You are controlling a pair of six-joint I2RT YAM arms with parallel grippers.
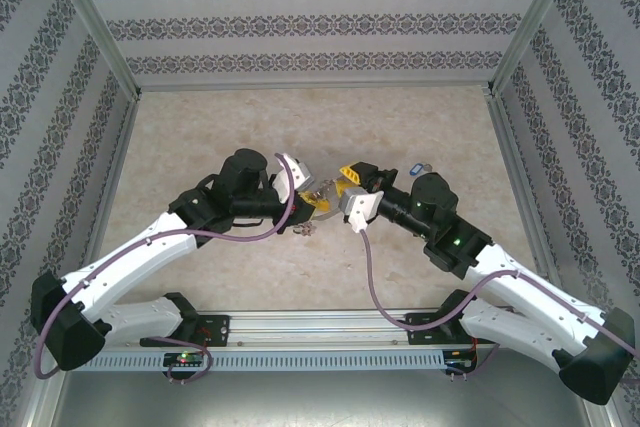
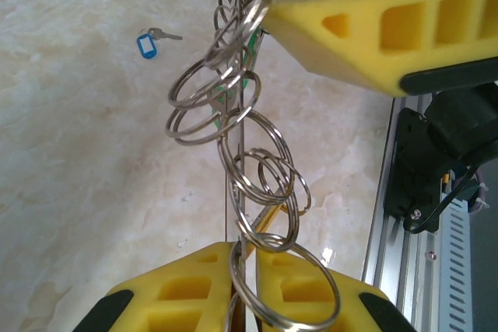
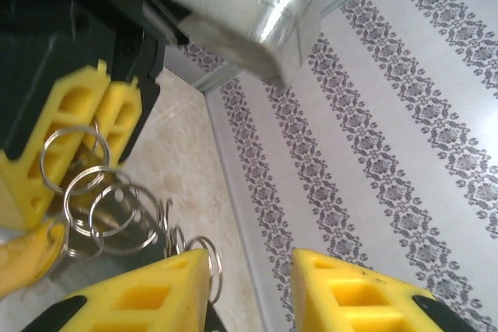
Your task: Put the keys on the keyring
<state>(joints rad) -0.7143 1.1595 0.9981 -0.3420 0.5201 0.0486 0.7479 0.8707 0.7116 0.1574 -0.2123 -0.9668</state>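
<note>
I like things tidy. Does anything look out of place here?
Yes. One blue key lies alone on the table, apart from the tangled bunch of rings pinched in the left gripper.

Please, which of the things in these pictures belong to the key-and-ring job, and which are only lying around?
Belong to the job:
- ring bunch, clamped in the left gripper
- green-capped key among the rings
- blue-capped key, loose on the table

Only surroundings:
- patterned walls
- metal rail under the arms
</note>
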